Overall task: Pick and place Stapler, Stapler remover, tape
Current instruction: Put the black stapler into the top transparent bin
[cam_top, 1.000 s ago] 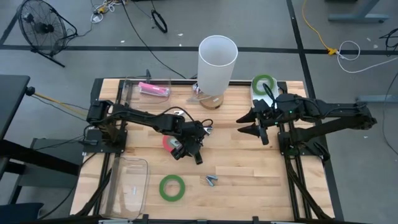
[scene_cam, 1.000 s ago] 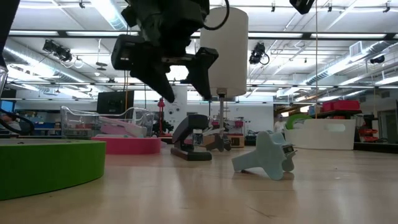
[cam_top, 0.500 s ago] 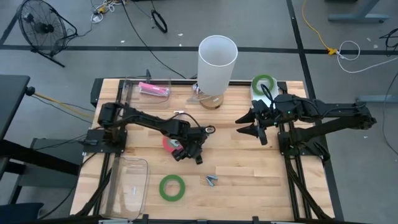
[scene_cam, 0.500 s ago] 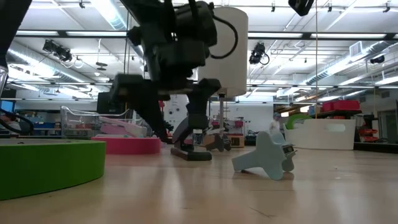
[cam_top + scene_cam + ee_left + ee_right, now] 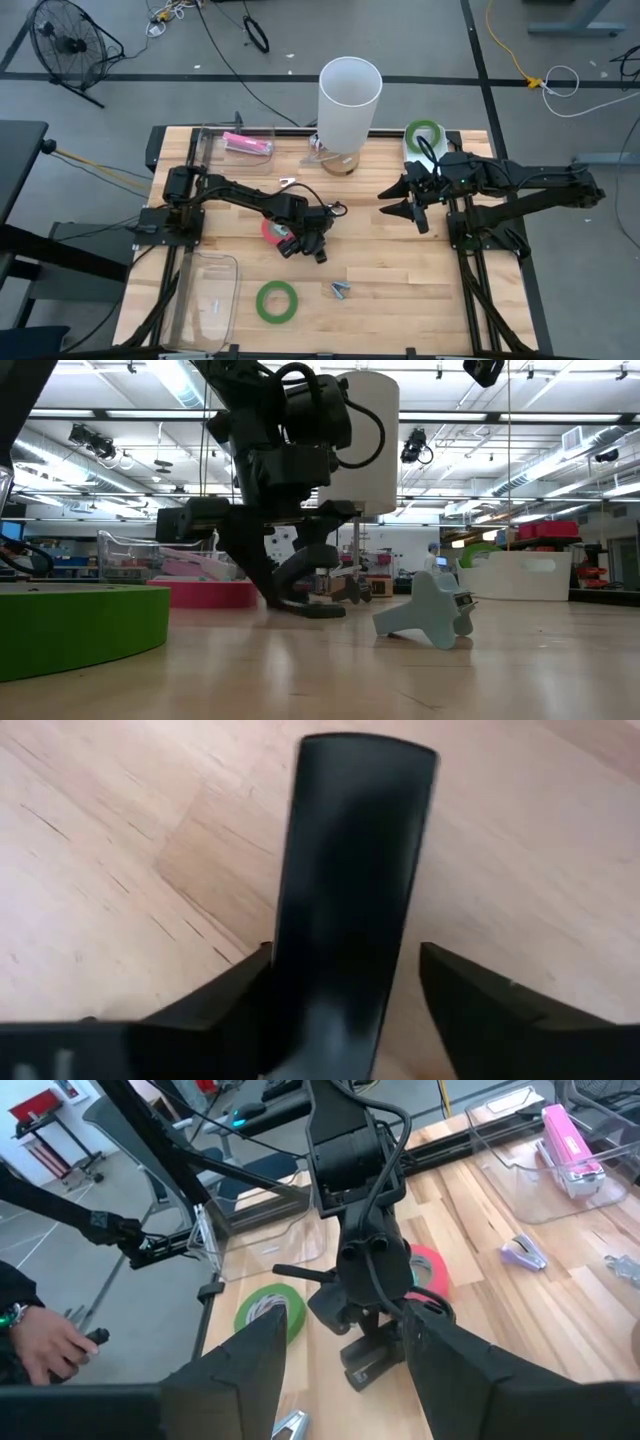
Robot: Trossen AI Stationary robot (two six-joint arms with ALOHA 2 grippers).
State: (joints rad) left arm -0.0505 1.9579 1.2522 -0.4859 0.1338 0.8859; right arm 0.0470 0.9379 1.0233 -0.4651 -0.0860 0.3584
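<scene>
A black stapler (image 5: 350,870) lies flat on the wooden table, near its middle. My left gripper (image 5: 303,248) points steeply down over it, open, one finger on each long side. Just left of it lies a red tape ring (image 5: 268,230). A green tape ring (image 5: 277,301) lies near the front edge, and another green one (image 5: 424,133) sits at the back right. The grey-blue stapler remover (image 5: 340,290) rests on the table in front of the stapler. My right gripper (image 5: 405,203) hangs open above the table's right half, holding nothing. My left gripper straddles the stapler from above, fingers across its length. One finger (image 5: 215,1010) stands right at the stapler's long side (image 5: 285,960); whether it touches I cannot tell. The other finger (image 5: 490,1015) stands clear, with bare wood between. The stapler rests on the table.
A tall white cylinder (image 5: 350,95) stands at the back centre. A clear box holding a pink stapler (image 5: 247,145) sits at the back left, and another clear tray (image 5: 205,295) at the front left. A small purple item (image 5: 525,1252) lies behind the red tape. A person's hand (image 5: 40,1345) shows beyond the table.
My left gripper has come down from above the stapler until its fingers reach the table on either side of it, and the fingers have drawn closer together. The stapler has stayed where it was.
</scene>
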